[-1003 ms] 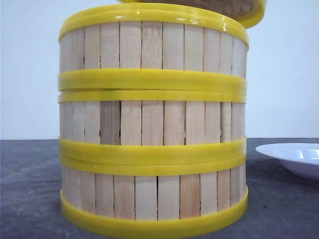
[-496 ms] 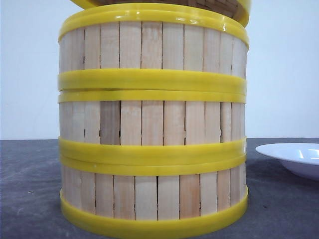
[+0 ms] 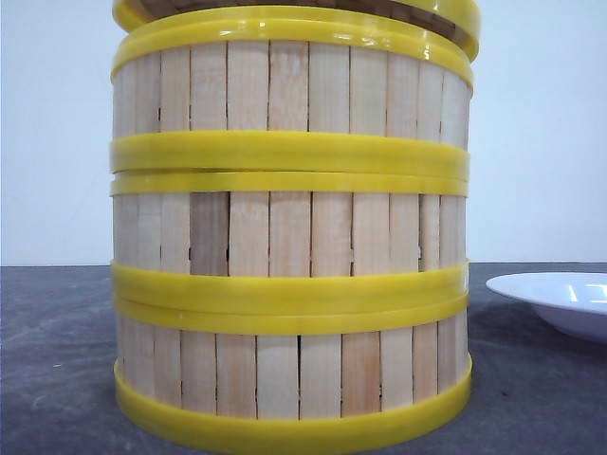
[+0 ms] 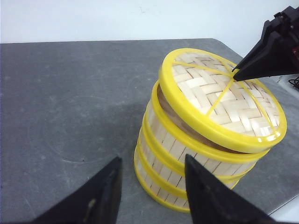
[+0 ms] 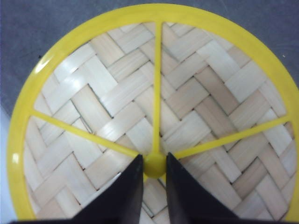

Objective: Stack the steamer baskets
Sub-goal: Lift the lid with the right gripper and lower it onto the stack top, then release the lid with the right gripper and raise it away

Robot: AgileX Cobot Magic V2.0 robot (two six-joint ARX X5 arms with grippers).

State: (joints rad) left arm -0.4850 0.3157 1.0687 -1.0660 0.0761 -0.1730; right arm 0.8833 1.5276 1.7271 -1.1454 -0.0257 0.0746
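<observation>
Since half a second ago the lid [image 4: 224,100] has come further over the stack: in the front view its yellow rim now shows across the whole top of the stack, where before it showed only toward the right.

Three steamer baskets [image 3: 290,227] stand one on another on the dark grey table [image 4: 65,102], rims meeting rim to rim. A white plate [image 3: 560,299] lies on the table beside the stack, to its right in the front view.

From my left wrist camera the lid sits tilted above the top basket: the side nearer that camera is raised, leaving a dark gap between the lid's rim and the basket's rim, while the far side is lower. Whether the far edge touches the basket I cannot tell.

My right gripper [image 5: 154,170] is pinched on the small yellow knob [image 5: 154,164] at the centre of the lid, where the three yellow spokes meet, one finger on each side of it.

My left gripper [image 4: 149,186] hangs near the stack's lower baskets with its fingers apart and nothing between them.
</observation>
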